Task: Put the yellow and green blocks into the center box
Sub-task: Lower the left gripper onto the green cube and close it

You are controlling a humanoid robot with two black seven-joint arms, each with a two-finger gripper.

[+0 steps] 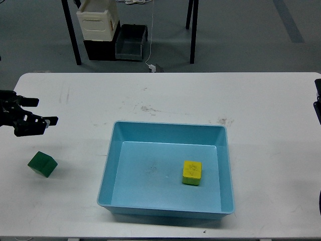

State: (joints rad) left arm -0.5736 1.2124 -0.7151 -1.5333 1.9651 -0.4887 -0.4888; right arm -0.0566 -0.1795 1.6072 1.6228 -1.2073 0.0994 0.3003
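Observation:
A yellow block (192,172) lies inside the light blue box (118,134) at the table's middle, toward its right side. A green block (42,164) sits on the white table at the left, apart from the box. My left gripper (44,111) comes in from the left edge, open and empty, with its two fingers pointing right. It hovers above and behind the green block. My right gripper is almost out of view; only its fingertips show at the right edge.
The white table (165,95) spans the view. Beyond its far edge stand a cream container (97,22) on a black base, a grey bin (131,42) and black table legs on the floor.

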